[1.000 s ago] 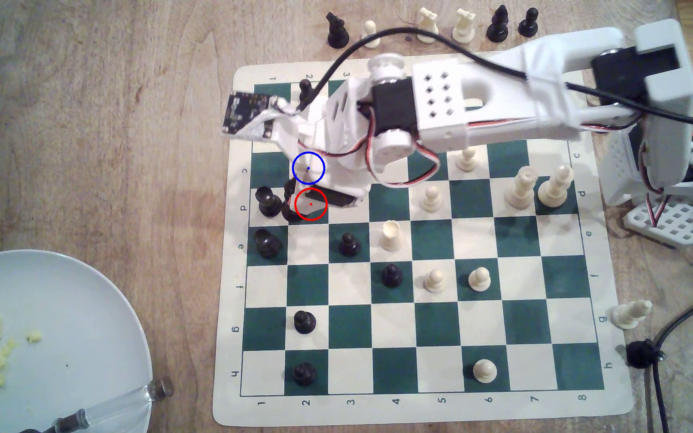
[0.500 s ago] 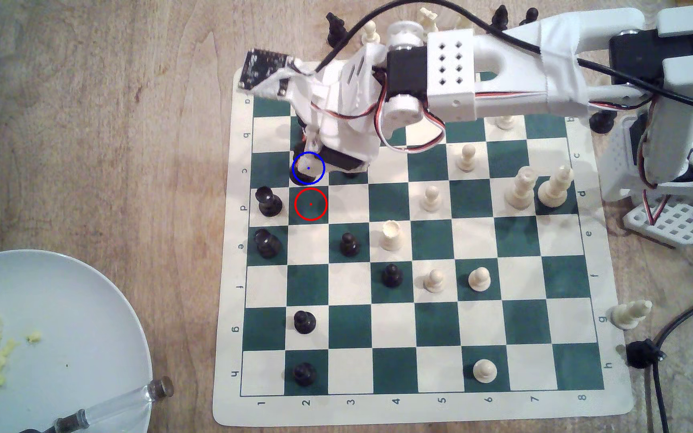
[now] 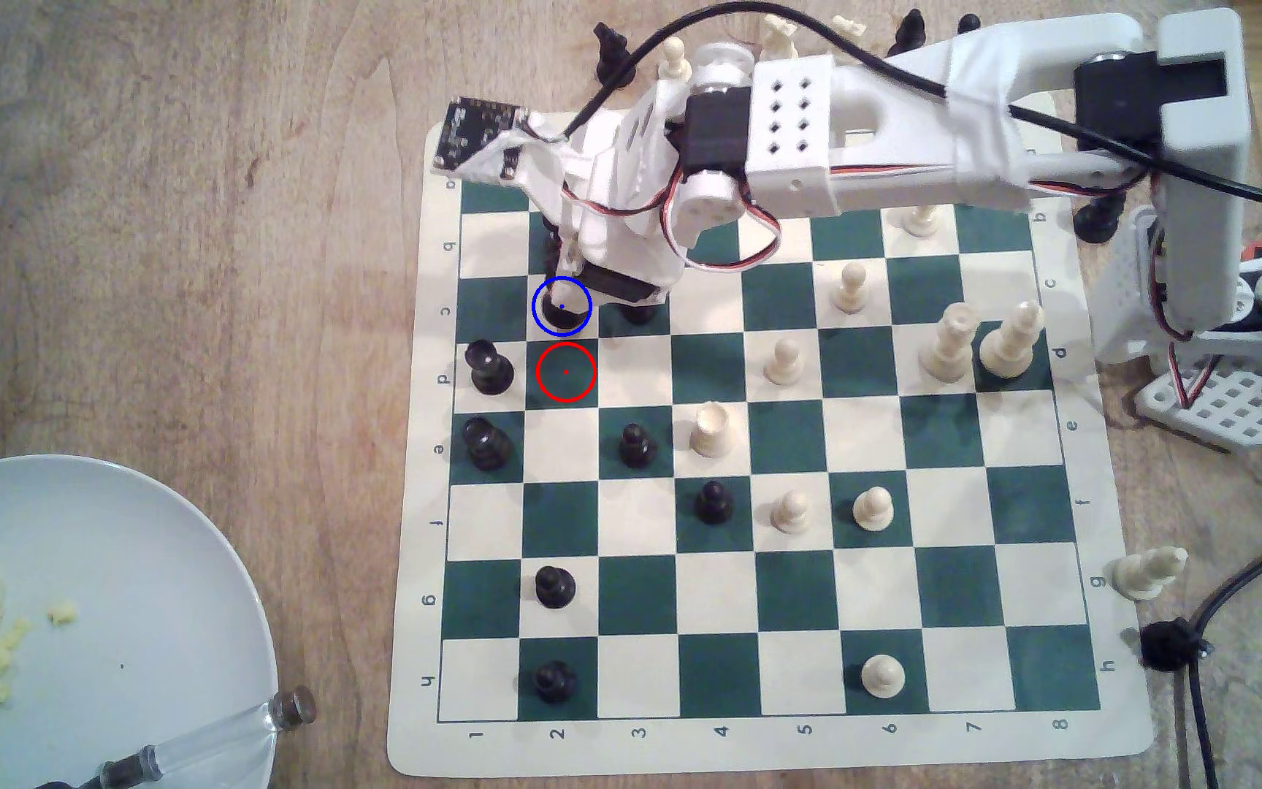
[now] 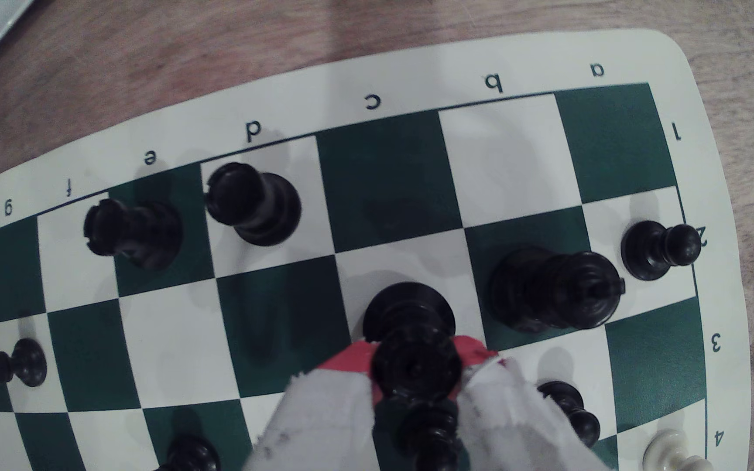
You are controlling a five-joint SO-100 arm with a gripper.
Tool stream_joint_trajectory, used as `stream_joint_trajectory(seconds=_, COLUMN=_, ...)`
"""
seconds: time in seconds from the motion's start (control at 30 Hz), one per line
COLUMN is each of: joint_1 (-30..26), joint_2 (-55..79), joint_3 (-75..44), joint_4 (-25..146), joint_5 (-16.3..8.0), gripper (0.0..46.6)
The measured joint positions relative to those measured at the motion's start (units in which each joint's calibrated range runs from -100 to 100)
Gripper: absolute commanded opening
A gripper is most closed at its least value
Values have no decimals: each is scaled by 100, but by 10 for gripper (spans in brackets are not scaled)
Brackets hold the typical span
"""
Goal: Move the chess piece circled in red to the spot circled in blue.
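The chess piece (image 3: pixel 558 315) (image 4: pixel 413 358), glossy black with a wide round base, stands inside the blue ring on the spot (image 3: pixel 588 331) (image 4: pixel 366 276), a cream square. In the wrist view its base sits on that square. My gripper (image 3: pixel 571 277) (image 4: pixel 416 376) hangs over it, shut on the piece's head, with a taped finger (image 4: pixel 334 403) pressed to each side. The red-ringed green square (image 3: pixel 566 372) beside the spot holds no piece.
A taller black piece (image 4: pixel 556 292) stands one square from the spot and a black pawn (image 3: pixel 639 311) sits under the wrist. Two black pieces (image 3: pixel 490 368) (image 3: pixel 487 444) line the board's left column in the exterior view. A plate (image 3: pixel 119 546) lies off the board, lower left.
The gripper carried the black piece from the red-ringed square to the blue-ringed one. In the last half second the arm shifted slightly left and the piece's base came into sight in the ring.
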Motion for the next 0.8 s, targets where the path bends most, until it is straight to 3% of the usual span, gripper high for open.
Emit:
stream_joint_trajectory(seconds=0.57, joint_1=7, joint_2=201, joint_3=0, joint_4=-239, joint_5=10, gripper=53)
stream_joint_trajectory(seconds=0.7, joint_1=7, joint_2=276, joint_3=-63, joint_4=-239, joint_5=20, gripper=117)
stream_joint_trajectory(seconds=0.8, joint_1=15, joint_2=285, joint_3=-81, joint_4=-239, joint_5=5, gripper=126)
